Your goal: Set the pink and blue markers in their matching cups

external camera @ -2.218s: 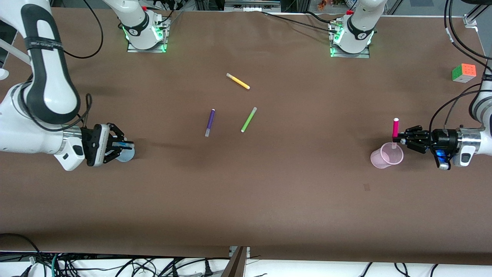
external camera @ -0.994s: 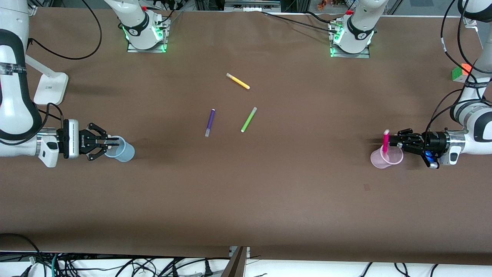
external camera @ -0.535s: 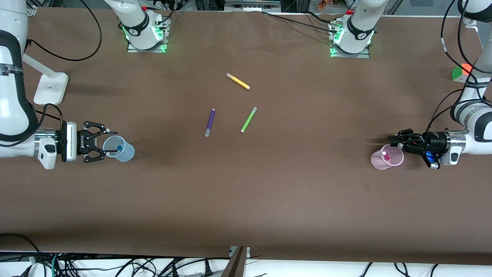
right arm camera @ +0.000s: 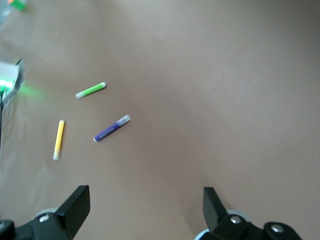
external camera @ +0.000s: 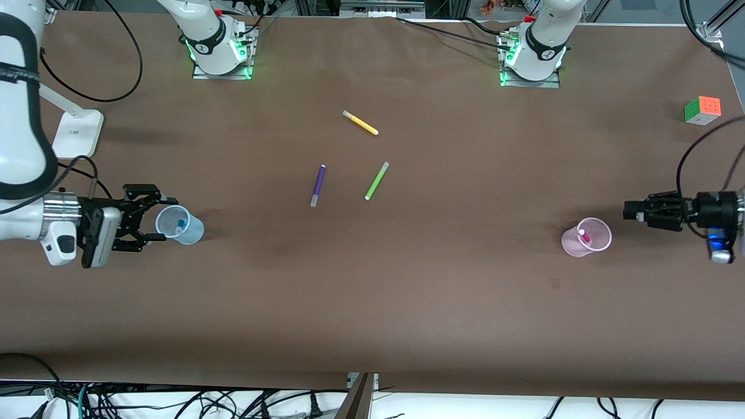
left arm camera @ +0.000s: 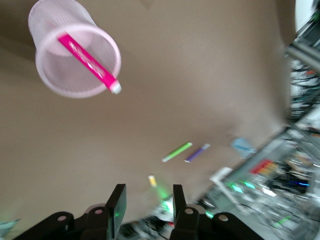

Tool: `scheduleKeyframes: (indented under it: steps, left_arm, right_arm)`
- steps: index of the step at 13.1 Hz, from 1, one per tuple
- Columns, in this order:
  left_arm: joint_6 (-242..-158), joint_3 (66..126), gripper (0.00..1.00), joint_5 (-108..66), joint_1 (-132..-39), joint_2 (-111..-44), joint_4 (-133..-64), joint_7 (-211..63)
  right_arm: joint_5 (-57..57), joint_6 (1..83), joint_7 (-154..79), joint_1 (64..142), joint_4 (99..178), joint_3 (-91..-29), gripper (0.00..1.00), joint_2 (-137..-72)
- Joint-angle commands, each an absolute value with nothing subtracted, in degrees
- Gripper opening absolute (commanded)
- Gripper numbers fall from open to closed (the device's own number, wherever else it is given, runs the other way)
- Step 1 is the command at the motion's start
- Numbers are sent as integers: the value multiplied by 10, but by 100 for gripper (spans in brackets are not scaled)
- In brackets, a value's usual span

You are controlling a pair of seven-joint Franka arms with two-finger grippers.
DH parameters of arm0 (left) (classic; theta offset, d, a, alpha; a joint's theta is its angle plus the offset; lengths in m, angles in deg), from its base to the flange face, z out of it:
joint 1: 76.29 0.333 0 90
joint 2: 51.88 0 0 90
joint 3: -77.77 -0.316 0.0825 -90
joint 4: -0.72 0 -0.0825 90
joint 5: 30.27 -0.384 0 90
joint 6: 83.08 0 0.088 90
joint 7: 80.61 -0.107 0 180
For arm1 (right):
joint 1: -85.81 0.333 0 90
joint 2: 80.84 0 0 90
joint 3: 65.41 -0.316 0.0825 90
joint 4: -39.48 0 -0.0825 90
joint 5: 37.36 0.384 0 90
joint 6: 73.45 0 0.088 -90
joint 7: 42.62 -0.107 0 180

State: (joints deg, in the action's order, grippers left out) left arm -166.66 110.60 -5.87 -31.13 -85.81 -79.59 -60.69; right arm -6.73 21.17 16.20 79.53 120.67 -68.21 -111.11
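The light blue cup [external camera: 189,230] stands toward the right arm's end of the table with the blue marker [external camera: 180,223] inside it. My right gripper [external camera: 162,219] is open and empty, well higher than the cup's rim and beside it; it also shows in the right wrist view [right arm camera: 145,207]. The light pink cup [external camera: 599,240] stands toward the left arm's end with the pink marker [external camera: 583,235] leaning inside it; both show in the left wrist view, cup [left arm camera: 50,85] and marker [left arm camera: 87,57]. My left gripper [external camera: 626,212] is open and empty, apart from the pink cup [left arm camera: 149,202].
A yellow marker [external camera: 360,123], a green marker [external camera: 376,181] and a purple marker [external camera: 318,185] lie mid-table. A colour cube [external camera: 702,110] sits near the left arm's end. A white stand [external camera: 73,134] is at the right arm's end.
Both grippers let go of their markers, which dropped into the cups. Both grippers then drew back from the cups toward the table's ends.
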Motion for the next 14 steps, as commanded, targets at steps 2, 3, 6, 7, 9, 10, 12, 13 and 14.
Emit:
scheduleKeyframes:
  steps: [2, 3, 6, 7, 9, 10, 12, 13, 14]
  left_arm:
    - [-1638, 1093, 46, -114, -388, -708, -820, -536]
    - [-1633, 1098, 46, -162, -427, -678, -821, -534]
    - [-1632, 1102, 47, -280, -539, -637, -822, -501]
    - [-1632, 1102, 47, -315, -568, -636, -821, -497]
    - [-1636, 1115, 49, -368, -595, -636, -817, -497]
    - [-1639, 1131, 52, -390, -595, -636, -816, -499]
    - [-1639, 1152, 77, -420, -595, -636, -815, -506]
    - [-1638, 1156, 100, -422, -595, -636, -812, -511]
    - [-1637, 1155, 100, -421, -595, -637, -798, -521]
  right_arm:
    - [-156, 202, -89, 847, 1160, -682, 100, -1112]
    - [-190, 201, -164, 865, 1156, -682, 100, -1101]
    - [-267, 160, -348, 905, 1156, -682, 100, -1070]
    - [-283, 141, -393, 908, 1156, -681, 100, -1059]
    - [-306, 111, -467, 909, 1156, -682, 100, -1036]
    - [-313, 92, -501, 909, 1156, -682, 100, -1023]
    - [-313, 54, -533, 907, 1156, -675, 100, -1008]
    - [-311, 32, -528, 902, 1154, -670, 100, -999]
    - [-310, 20, -532, 900, 1152, -670, 100, -992]
